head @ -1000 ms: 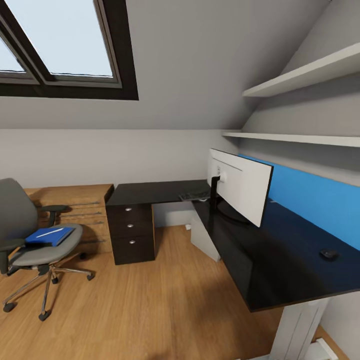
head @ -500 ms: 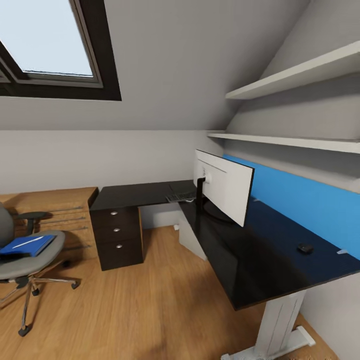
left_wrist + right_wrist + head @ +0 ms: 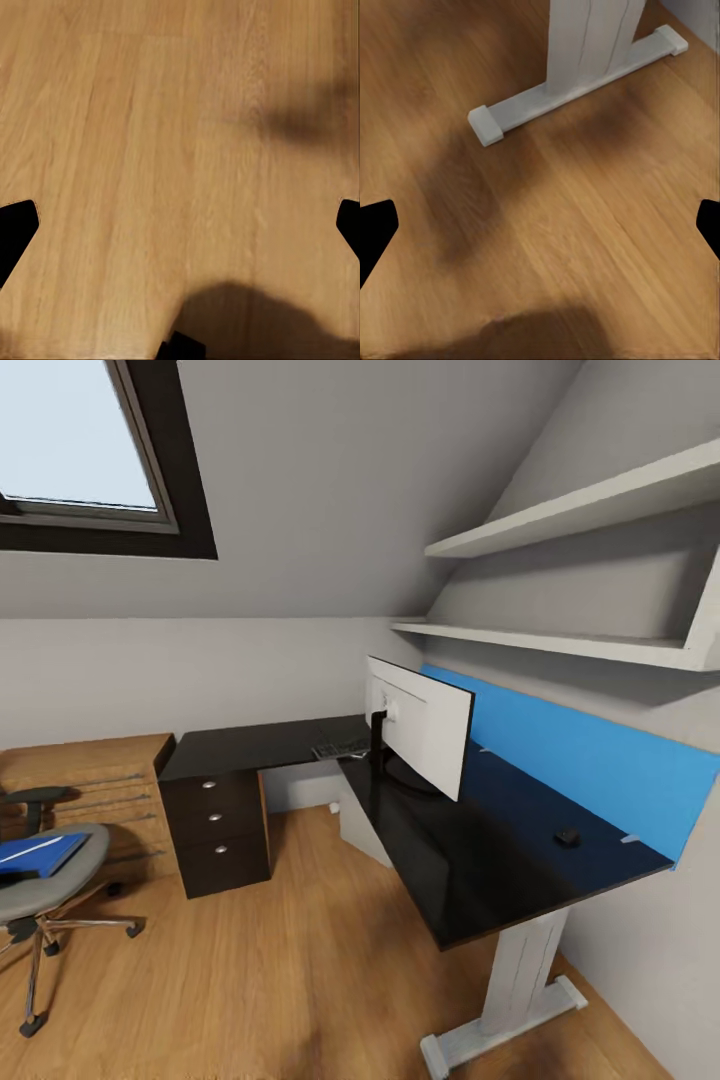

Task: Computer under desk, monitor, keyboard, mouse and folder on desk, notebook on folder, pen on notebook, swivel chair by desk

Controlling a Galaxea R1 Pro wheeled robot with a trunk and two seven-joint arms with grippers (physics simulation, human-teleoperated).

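Note:
The black L-shaped desk (image 3: 470,860) runs along the right wall. On it stands the monitor (image 3: 420,722), seen from its white back, with the keyboard (image 3: 340,747) behind it at the corner. The mouse (image 3: 567,837) lies near the desk's right end. The light grey computer (image 3: 360,828) stands under the desk. At the left edge is the swivel chair (image 3: 45,880), carrying the blue folder (image 3: 40,853) with a thin white pen (image 3: 35,849) on it. The notebook is hidden. Over bare floor, my left gripper (image 3: 180,225) and right gripper (image 3: 540,225) are open and hold nothing.
A light wooden drawer cabinet (image 3: 90,790) stands left of the desk's three drawers (image 3: 215,822). Two white shelves (image 3: 560,525) and a blue wall panel (image 3: 600,765) hang above the desk. The white desk foot (image 3: 570,82) lies on the wooden floor (image 3: 260,980).
The whole picture has shifted left, so the camera has turned right. The chair now sits cut off at the left edge. No object has moved by itself.

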